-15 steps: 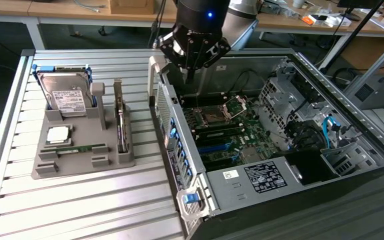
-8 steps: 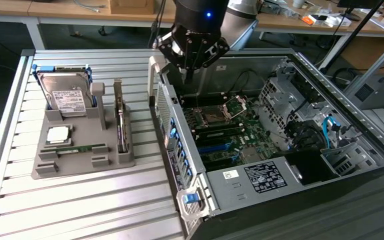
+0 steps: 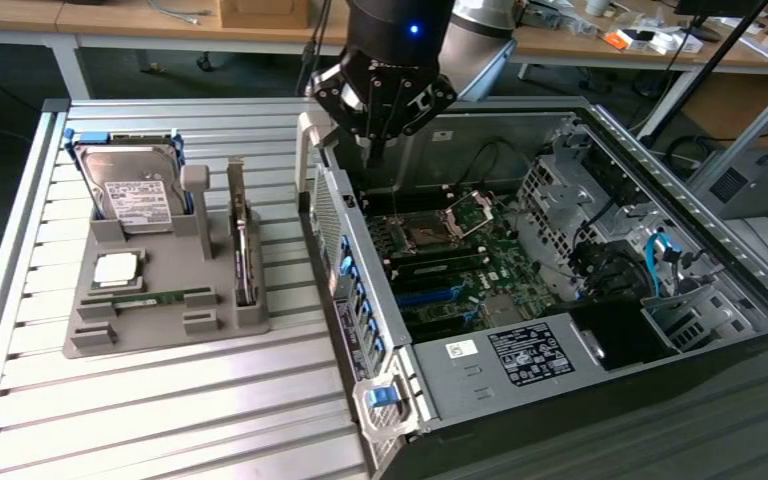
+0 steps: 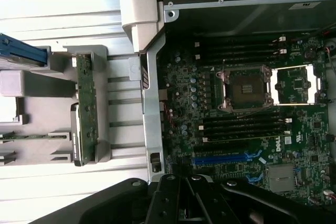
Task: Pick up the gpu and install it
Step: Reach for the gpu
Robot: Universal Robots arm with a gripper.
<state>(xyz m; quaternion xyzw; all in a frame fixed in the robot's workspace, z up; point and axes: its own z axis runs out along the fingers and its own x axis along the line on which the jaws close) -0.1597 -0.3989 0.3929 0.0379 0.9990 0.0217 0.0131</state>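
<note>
nearest the camera is the bare slatted surface (image 3: 157, 420) and the near end of the open case (image 3: 398, 400), with the psu (image 3: 531, 355) and its label facing up. past that, inside the case, the motherboard (image 3: 451, 270) lies flat with an empty socket (image 4: 247, 87), and blue cables (image 3: 658, 265) loop on the exterior view's right.

on the exterior view's left sits a grey tray (image 3: 171, 335). it holds a ram stick (image 3: 157, 298) lying flat, then a cpu (image 3: 117, 268), then a hard drive (image 3: 137, 195) propped up at the far end. the gpu (image 3: 240, 245) stands on edge in the tray's slot closest to the case, untouched. the case's perforated wall (image 3: 337, 230) stands right between it and the motherboard.

further back the tool (image 3: 377, 150) hangs over the case's far corner, just inside that wall, fingers pinched together with nothing in them, away from the gpu. cluttered benches (image 3: 131, 20) run along the back.
</note>
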